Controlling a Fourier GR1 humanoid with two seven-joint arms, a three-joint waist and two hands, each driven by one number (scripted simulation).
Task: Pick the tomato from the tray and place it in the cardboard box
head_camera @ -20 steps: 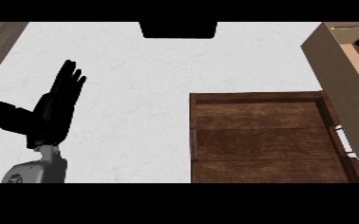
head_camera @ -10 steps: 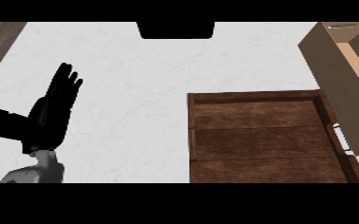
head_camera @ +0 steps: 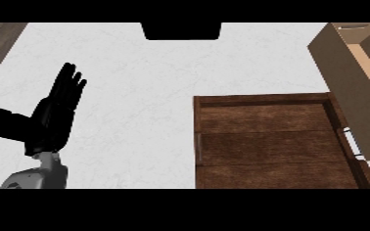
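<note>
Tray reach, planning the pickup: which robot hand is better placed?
Probably right: the tray and cardboard box lie on the right, while the left robot hand rests open far left. The right robot hand is out of view.

Wht marbled counter (head_camera: 151, 63), faint veins

I see tray (head_camera: 267, 142) on tabletop (head_camera: 151, 78), at near right corner, running off near edge. Cardboard box (head_camera: 338, 63) at right edge, behind tray, just beside tray's far right corner; I cannot tell if touching. Block (head_camera: 180, 30) at middle of far edge, well apart from tray. Left robot hand (head_camera: 54, 112) at left edge, toward near left corner, left of tray, well apart from it. Small piece (head_camera: 352, 144) just beside tray's right rim; I cannot tell what.
</note>
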